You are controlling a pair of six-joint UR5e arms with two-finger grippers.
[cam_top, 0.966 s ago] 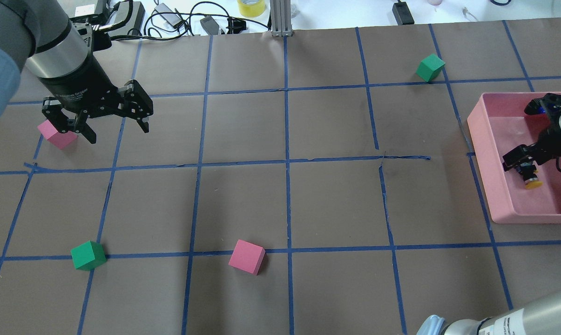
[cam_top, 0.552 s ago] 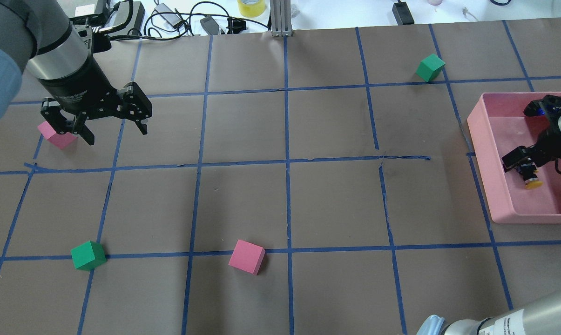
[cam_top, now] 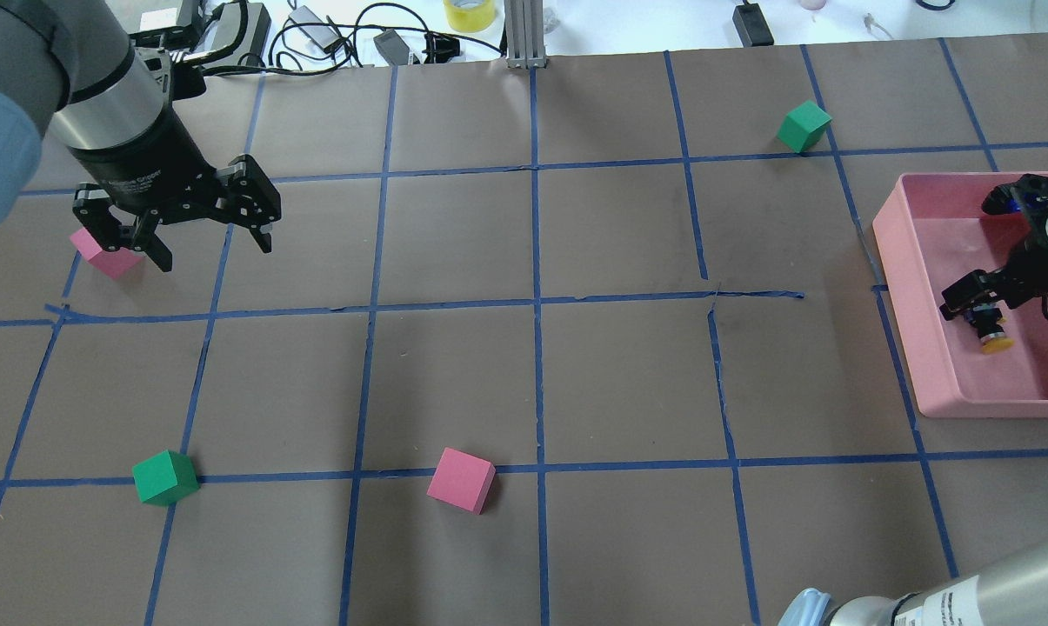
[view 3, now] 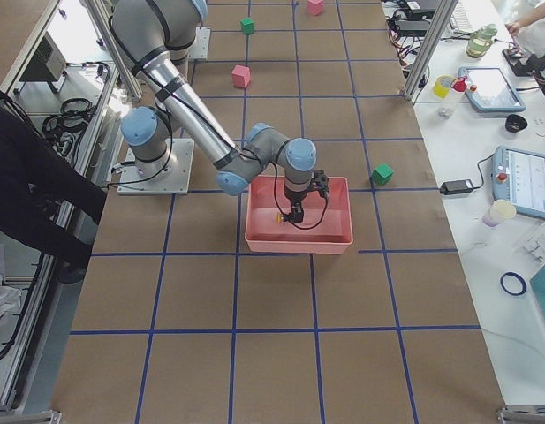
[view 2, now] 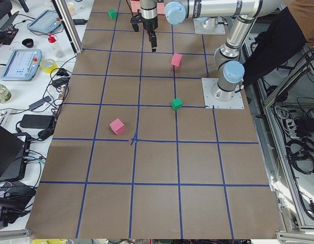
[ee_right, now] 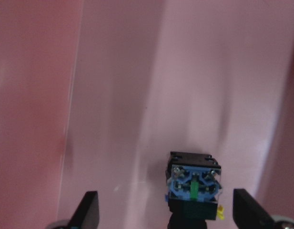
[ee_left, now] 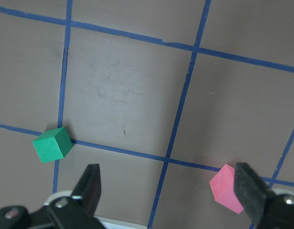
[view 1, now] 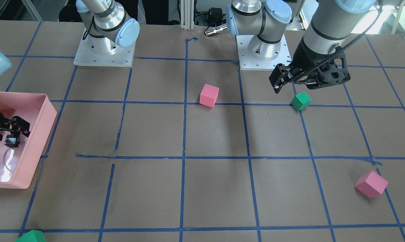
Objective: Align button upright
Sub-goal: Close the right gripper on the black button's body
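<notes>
The button (cam_top: 996, 341) lies inside the pink tray (cam_top: 911, 313), its yellow cap pointing toward the robot's side. In the right wrist view its blue and green base (ee_right: 194, 186) faces the camera. My right gripper (cam_top: 976, 306) hangs just over it, open, with its fingers (ee_right: 89, 212) wide on either side and not touching it. The button also shows in the front view (view 1: 12, 141). My left gripper (cam_top: 213, 252) is open and empty above the table's far left, next to a pink cube (cam_top: 104, 254).
Foam cubes lie scattered: a green one (cam_top: 804, 126) at the far right, a green one (cam_top: 164, 477) at the near left, a pink one (cam_top: 461, 480) near the middle. The tray's walls (view 1: 34, 151) enclose the right gripper. Cables and gear lie beyond the far edge.
My left gripper has stayed in place. The right gripper and the button have barely moved.
</notes>
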